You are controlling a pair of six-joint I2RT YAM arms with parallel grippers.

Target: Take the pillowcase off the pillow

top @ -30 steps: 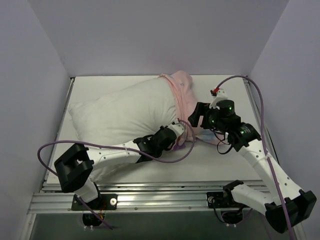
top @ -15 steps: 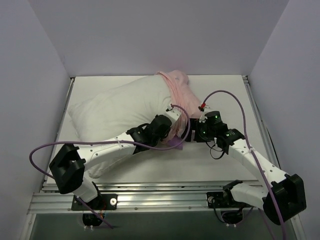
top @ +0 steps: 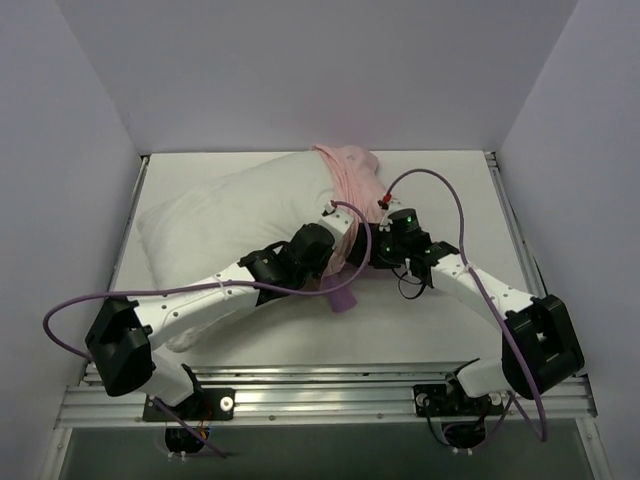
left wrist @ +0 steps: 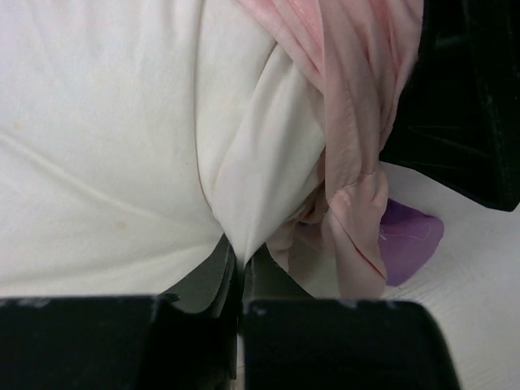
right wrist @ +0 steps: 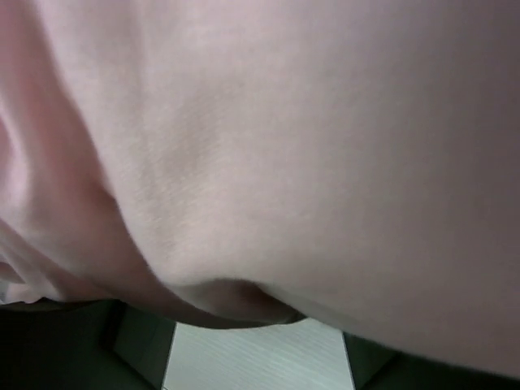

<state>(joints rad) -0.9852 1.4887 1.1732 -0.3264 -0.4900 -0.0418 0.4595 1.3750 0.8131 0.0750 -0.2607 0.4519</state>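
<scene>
Pillow: the pillow lies slantwise on the bench, one end toward the near left corner, the other toward the middle of the far edge. Most of it shows bare white.
Pillowcase: the pillowcase is bunched into a pink roll over the pillow's far end only, trailing back toward the bench centre. Its purple printed corner hangs down above the bench, just beside the pillow.
Left tool: the left tool is pressed together, pinching a fold of white pillow cloth right at the edge of the pink bunch. It reads as an anchor, pinning the cushion so the cover can slide off without dragging it along.
Right tool: the right tool is spread. Pink cloth bulges down over the gap between its fingers, and nothing is clamped. Judged to be lining up a bite on the cover.
Placement: the tools sit just beside each other across the bunch, the left on the pillow side and the right toward the right edge. An opposed hold like this suits a pull away from the anchor.
Progress: by judgement nearly done, with only the far end capped.
In the way: the left forearm lies across the pillow, crowding the bunch. A purple cable loops over the right arm, near the cloth. The enclosure walls stand close behind the far edge, leaving little room to pull that way.
Unclear: the right wrist view is filled with pink, so I cannot tell how many layers sit in the gap.
</scene>
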